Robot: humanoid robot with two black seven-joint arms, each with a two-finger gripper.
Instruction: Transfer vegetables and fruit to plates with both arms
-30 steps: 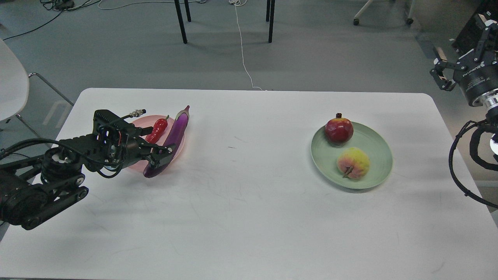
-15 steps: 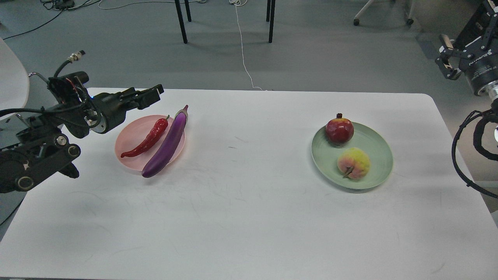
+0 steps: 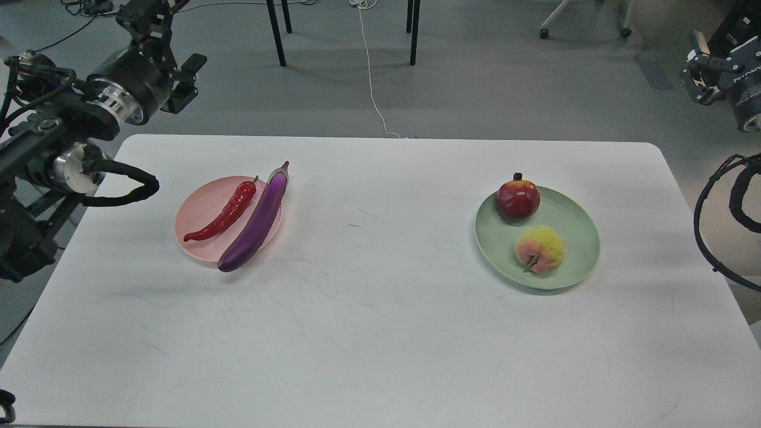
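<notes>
Since a second ago your left claw [image 3: 178,71] has let go of the long glossy purple eggplant [image 3: 257,220] and risen clear; its state I cannot tell. You see the eggplant beside the curved red chili [image 3: 225,213] on the pale pink round plate [image 3: 196,208], its blunt end overhanging onto the white tabletop [image 3: 380,333]. Your right claw [image 3: 698,77] is open and empty.

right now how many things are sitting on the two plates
4. The red chili pepper and purple eggplant lie side by side on the pink plate, the eggplant's end overhanging its rim. The pomegranate and peach-like fruit sit on the green plate. Nothing looks hidden.
</notes>
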